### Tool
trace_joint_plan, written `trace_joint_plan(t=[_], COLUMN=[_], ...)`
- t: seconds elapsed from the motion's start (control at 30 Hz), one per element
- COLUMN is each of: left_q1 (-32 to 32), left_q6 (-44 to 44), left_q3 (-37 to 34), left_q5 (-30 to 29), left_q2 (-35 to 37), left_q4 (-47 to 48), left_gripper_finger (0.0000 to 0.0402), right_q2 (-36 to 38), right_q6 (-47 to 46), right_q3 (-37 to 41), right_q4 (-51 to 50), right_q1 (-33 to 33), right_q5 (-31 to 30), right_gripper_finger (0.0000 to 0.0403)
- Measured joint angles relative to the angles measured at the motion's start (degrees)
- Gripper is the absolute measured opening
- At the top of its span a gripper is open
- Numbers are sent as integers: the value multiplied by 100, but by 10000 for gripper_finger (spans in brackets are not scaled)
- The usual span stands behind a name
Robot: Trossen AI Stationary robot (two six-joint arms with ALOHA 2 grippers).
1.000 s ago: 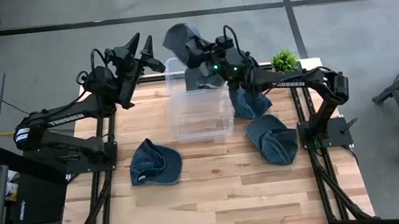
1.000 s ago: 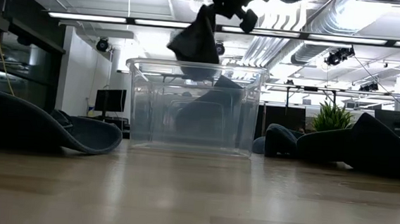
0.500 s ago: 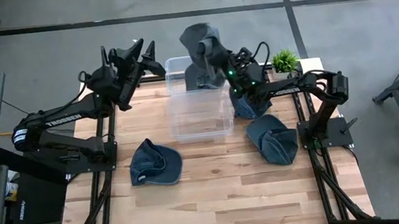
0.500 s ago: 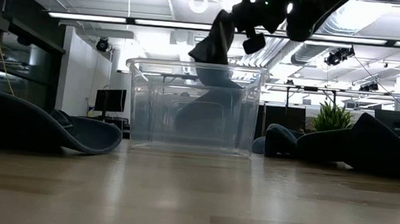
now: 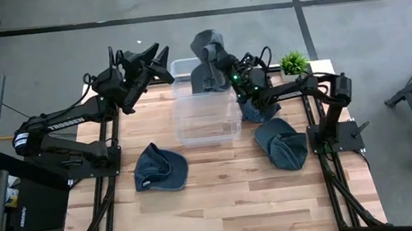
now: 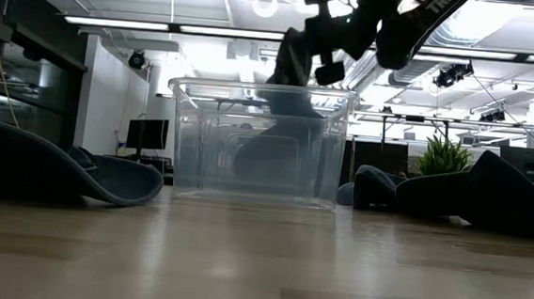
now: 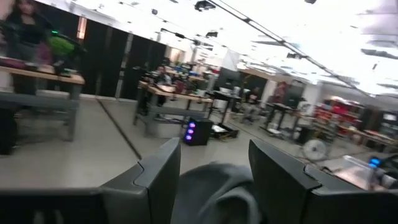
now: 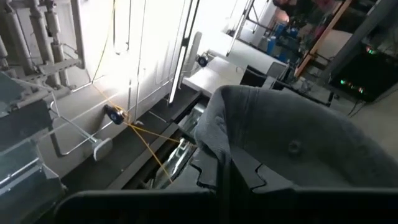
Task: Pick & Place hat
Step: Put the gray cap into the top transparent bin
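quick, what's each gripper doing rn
Left gripper: open, empty, raised left of the clear bin.
Right gripper: shut on a grey hat above the bin.

We read the white lettering "TROSSEN" on the forearm link of the left arm (image 5: 55,126) in the high view. White lettering also runs along the forearm of the right arm (image 5: 296,87) in that view, but we cannot make out its letters. In the low view, white letters beginning "TR" show on the dark arm link (image 6: 437,3) at the upper edge; the remainder is cut off. We find no other legible text, number, label or sign: none on the clear bin (image 5: 206,120), none on the hats, and none readable on the room fittings seen in either wrist view.
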State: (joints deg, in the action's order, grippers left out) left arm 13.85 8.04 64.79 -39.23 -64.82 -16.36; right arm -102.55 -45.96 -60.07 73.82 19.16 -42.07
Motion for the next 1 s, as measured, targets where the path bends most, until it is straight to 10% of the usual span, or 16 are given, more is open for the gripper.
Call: trace_joint_plan(t=[1.0], left_q1=[0], left_q6=[622], left_q3=[0], left_q5=[589], left_q2=[0], left_q4=[778], left_gripper_finger=[189], right_q2=[-1350], right_q6=[-33], right_q3=[-1483], right_q4=[-848], right_q1=[33], right_q5=[393], right_gripper_finger=[0])
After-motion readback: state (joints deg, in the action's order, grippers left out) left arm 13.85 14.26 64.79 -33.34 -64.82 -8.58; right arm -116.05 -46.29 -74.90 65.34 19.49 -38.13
